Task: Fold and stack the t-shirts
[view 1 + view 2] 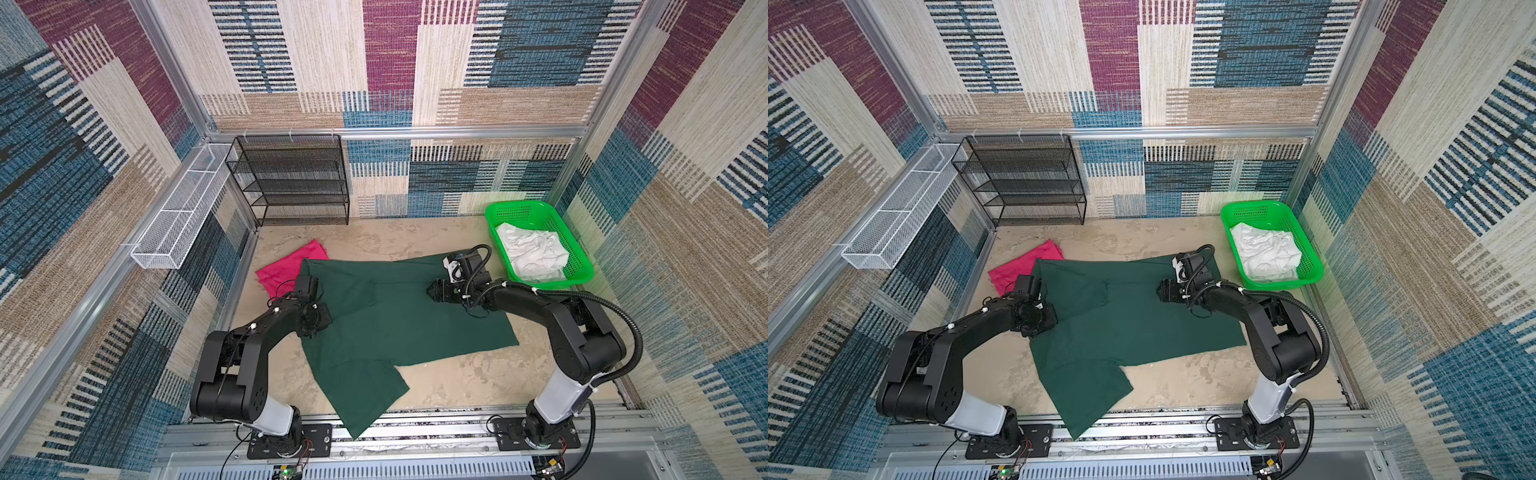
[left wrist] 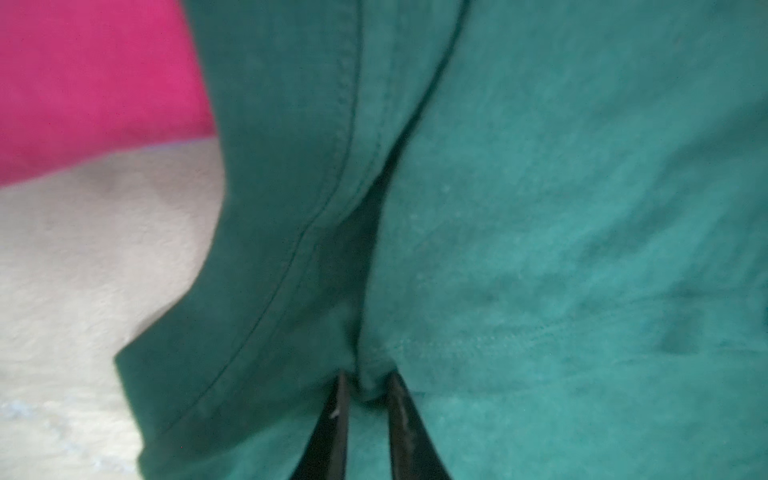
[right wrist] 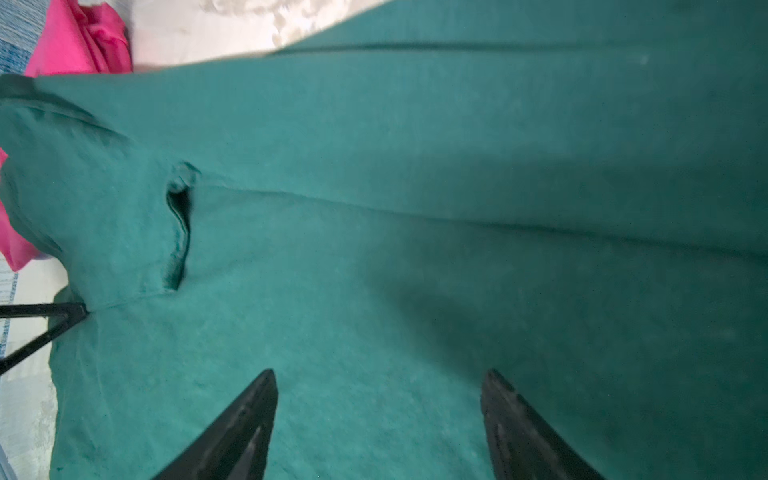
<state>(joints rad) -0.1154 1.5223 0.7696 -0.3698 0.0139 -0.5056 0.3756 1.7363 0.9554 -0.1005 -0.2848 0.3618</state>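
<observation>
Two shirts lay on the table (image 1: pixel 457 374): pink t-shirt (image 1: pixel 286 270) leftmost, touching the dark green t-shirt (image 1: pixel 395 324). My left gripper (image 2: pixel 365 388), jaws narrow, apparently pinched a green fold. My right gripper (image 3: pixel 378 386) stood wide over the green cloth.

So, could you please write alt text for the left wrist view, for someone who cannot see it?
Close-up: the left arm's two black fingers pinch a fold of the dark green t-shirt. Beside it show bare beige table and part of the pink t-shirt.
</observation>
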